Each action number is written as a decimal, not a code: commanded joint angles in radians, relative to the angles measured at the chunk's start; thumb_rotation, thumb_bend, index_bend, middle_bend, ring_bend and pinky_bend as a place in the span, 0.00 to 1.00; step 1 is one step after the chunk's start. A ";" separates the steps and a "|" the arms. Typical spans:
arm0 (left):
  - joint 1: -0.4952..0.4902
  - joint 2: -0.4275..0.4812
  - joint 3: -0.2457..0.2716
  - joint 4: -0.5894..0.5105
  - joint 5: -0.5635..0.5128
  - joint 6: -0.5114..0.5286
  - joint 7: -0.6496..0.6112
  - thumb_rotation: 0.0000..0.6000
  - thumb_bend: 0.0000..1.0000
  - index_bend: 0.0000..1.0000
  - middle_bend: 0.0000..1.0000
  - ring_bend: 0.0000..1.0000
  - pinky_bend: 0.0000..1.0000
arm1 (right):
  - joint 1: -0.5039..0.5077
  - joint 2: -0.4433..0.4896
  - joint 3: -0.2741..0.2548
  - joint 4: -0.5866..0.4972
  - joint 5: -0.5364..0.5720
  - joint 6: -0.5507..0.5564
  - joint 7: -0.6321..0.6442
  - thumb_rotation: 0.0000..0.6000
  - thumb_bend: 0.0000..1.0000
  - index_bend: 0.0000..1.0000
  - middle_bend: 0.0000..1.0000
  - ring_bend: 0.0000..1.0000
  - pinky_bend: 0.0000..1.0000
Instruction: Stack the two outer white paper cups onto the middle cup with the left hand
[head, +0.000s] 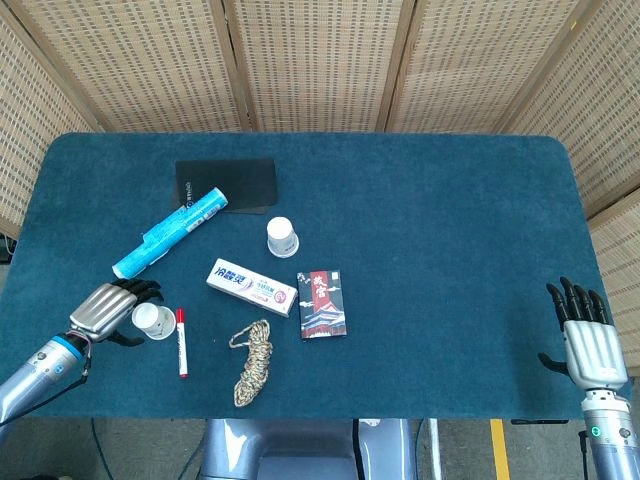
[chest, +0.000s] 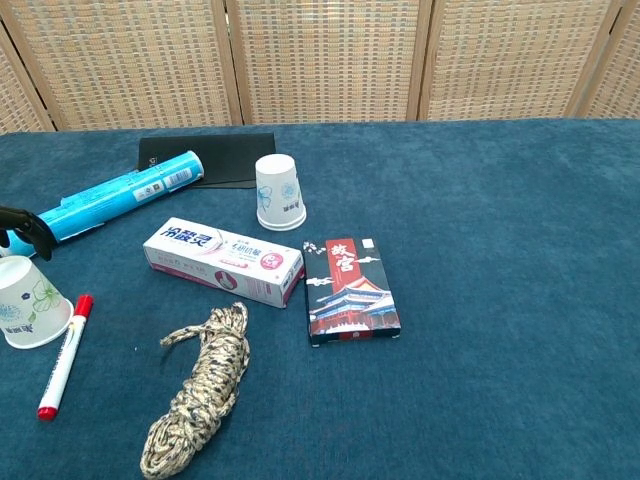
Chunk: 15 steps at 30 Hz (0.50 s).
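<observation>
Two inverted white paper cups are visible: one (head: 152, 320) beside the red marker (head: 181, 341), one (head: 282, 237) near the toothpaste box (head: 251, 284). Left hand (head: 108, 309), fingers spread, is positioned beside the near cup, ungrasped. Closure around its wall is judged next. Right hand (head: 586, 336) is spread, idle.

Dark fingertips (chest: 25, 228) of the left robot hand poise above an upturned paper cup (chest: 27, 301) (left edge)
</observation>
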 joint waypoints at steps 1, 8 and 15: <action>0.007 -0.014 -0.011 0.020 -0.002 0.007 0.007 1.00 0.00 0.40 0.29 0.28 0.32 | 0.001 0.000 0.000 0.001 0.001 -0.002 0.001 1.00 0.00 0.00 0.00 0.00 0.00; 0.013 -0.021 -0.032 0.031 -0.007 0.015 0.018 1.00 0.07 0.53 0.40 0.38 0.41 | 0.002 -0.002 0.001 0.004 0.003 -0.004 0.001 1.00 0.00 0.00 0.00 0.00 0.00; 0.005 0.003 -0.054 0.001 -0.009 0.024 -0.015 1.00 0.07 0.53 0.40 0.38 0.41 | 0.001 -0.002 0.001 0.003 0.003 -0.003 0.000 1.00 0.00 0.00 0.00 0.00 0.00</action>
